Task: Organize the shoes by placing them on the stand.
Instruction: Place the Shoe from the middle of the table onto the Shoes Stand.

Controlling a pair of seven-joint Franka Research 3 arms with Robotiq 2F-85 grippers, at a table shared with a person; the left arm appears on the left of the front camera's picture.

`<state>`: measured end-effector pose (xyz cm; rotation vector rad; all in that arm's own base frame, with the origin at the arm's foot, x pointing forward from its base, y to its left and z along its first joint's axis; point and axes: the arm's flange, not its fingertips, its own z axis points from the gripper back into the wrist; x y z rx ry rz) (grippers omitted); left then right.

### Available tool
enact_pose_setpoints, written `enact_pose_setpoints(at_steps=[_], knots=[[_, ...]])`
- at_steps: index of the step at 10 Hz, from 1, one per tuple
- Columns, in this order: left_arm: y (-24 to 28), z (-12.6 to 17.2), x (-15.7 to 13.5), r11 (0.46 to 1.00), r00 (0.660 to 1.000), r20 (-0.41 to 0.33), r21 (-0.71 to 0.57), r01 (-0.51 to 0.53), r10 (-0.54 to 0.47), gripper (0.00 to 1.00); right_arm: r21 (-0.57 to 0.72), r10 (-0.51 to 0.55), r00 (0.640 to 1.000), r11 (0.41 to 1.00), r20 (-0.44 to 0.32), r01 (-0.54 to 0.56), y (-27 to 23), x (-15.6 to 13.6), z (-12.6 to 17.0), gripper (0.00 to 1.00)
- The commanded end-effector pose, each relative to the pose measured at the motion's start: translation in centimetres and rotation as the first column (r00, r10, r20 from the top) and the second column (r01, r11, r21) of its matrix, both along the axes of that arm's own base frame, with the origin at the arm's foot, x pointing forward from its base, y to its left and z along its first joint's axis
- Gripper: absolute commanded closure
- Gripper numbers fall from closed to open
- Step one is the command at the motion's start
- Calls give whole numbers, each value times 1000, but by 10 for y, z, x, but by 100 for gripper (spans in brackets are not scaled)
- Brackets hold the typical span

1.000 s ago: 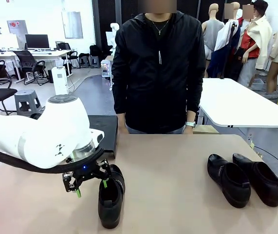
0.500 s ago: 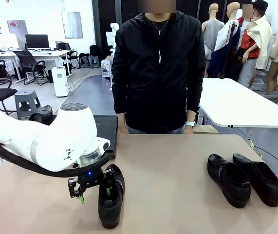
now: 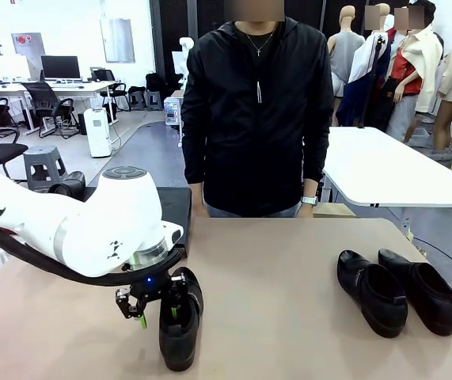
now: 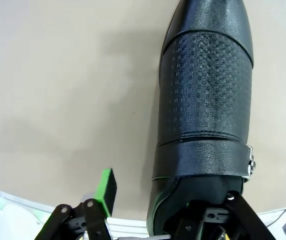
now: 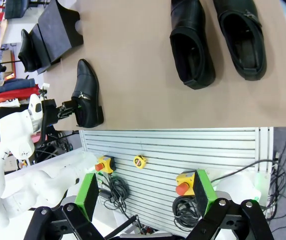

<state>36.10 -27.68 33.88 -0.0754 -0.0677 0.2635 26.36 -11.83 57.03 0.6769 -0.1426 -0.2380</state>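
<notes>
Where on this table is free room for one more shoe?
The widest bare patch of table is the middle, between the shoe at the left gripper and the inner right-hand shoe. The far strip before the person is bare too. Crowded: the left, around that shoe and the stand.

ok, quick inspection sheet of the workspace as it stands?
Surface: tan tabletop, bare between shoes.
Job's things: one shoe at left gripper; two shoes together on the right; stand far left, fourth shoe at it.
Clutter: nothing seen.
Grippers: left gripper open, astride that shoe's side wall; right gripper open, high above near edge.
Cables: thin black cable off far right edge; coiled cables below near edge.
Surroundings: person at far side; white table behind.
</notes>
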Motion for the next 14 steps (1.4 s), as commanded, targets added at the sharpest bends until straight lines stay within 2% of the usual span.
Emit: enact_pose_setpoints(at_steps=[1, 4, 6, 7, 8, 9, 10, 11, 12, 13, 14], knots=[[-1, 0, 1, 1000, 999, 39, 9, 10, -10, 100, 18, -10, 1000, 1000, -7, 11, 1, -1, 4, 0], [-1, 2, -1, 1000, 998, 56, 9, 18, -19, 100, 18, -10, 1000, 1000, -7, 11, 1, -1, 4, 0], [-4, 5, 3, 999, 998, 42, 15, 36, -36, 100, 18, -10, 1000, 1000, -7, 11, 1, -1, 4, 0], [-5, 11, 2, 998, 997, 57, 33, 59, -61, 100, 18, -10, 1000, 1000, -7, 11, 1, -1, 4, 0], [-4, 16, 2, 991, 991, 25, 52, 127, -128, 100, 18, -10, 1000, 1000, -7, 11, 1, -1, 4, 0], [-1, 23, 3, 988, 988, 24, 50, 149, -151, 100, 18, -10, 1000, 1000, -7, 11, 1, -1, 4, 0], [3, 35, -1, 980, 979, 50, 40, 195, -196, 100, 18, -10, 1000, 1000, -7, 11, 1, -1, 4, 0], [9, 58, -11, 950, 945, 103, 13, 312, -311, 100, 18, -10, 1000, 1000, -7, 11, 1, -1, 4, 0], [15, 82, -27, 890, 879, 151, 18, 455, -452, 100, 18, -10, 1000, 1000, -7, 11, 1, -1, 4, 0], [23, 102, -47, 799, 781, 177, 71, 597, -599, 100, 18, -10, 1000, 1000, -7, 11, 1, -1, 4, 0], [32, 118, -68, 772, 741, 223, 121, 624, -634, 100, 18, -10, 1000, 1000, -7, 11, 1, -1, 4, 0]])
